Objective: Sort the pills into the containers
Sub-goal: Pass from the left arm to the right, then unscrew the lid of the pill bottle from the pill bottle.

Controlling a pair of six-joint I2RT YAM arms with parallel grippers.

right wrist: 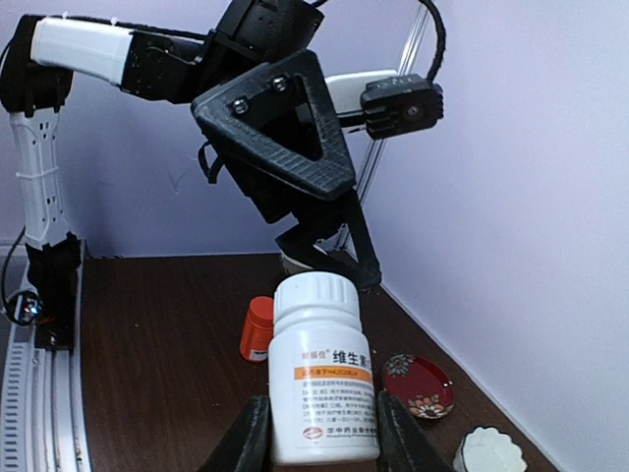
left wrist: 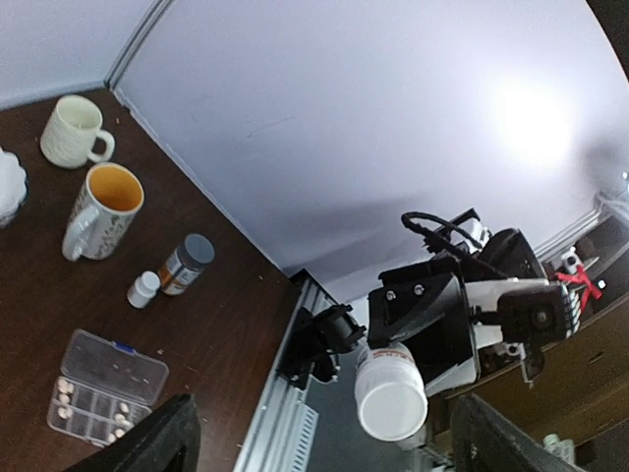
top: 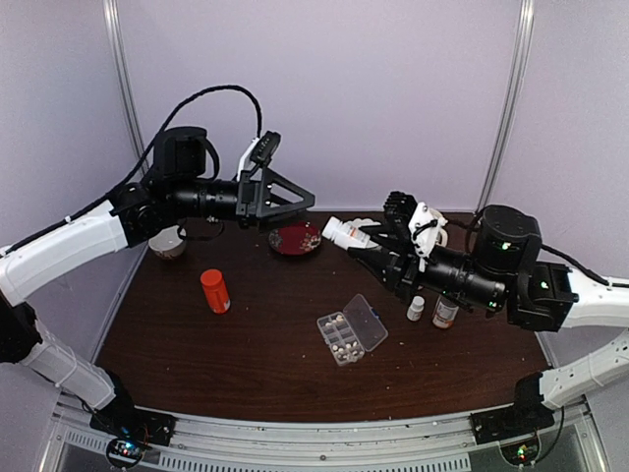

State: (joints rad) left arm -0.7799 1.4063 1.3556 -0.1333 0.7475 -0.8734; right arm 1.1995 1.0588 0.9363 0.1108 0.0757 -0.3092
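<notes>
**Right jaws:** clenched on a white plastic medicine bottle with a white cap and an orange-banded label (right wrist: 322,369). I grip it from both sides low on its body. It hangs in the air above the dark brown tabletop (top: 265,379), cap end pointing toward my left arm.

**Left jaws:** released and spread wide, with nothing between them. They are raised over the far middle of the tabletop, facing the bottle's cap, close to it but apart.

**Task items:** the tiny whitish pills (top: 339,340) lie in several small square compartments (left wrist: 86,405) of the clear flat plastic organizer box (top: 352,330). The box sits right of centre on the tabletop, with its hinged lid folded open.

**Other items:**
- an orange cylindrical bottle (top: 214,291) stands left of the box
- a red patterned dish (top: 295,238) sits at the far edge
- a small white bottle (top: 417,308) and an amber bottle with a grey cap (top: 445,313) stand just beside each other, right of the box
- a cream mug (left wrist: 71,131) and a patterned mug with an orange interior (left wrist: 103,209) stand beyond them
</notes>
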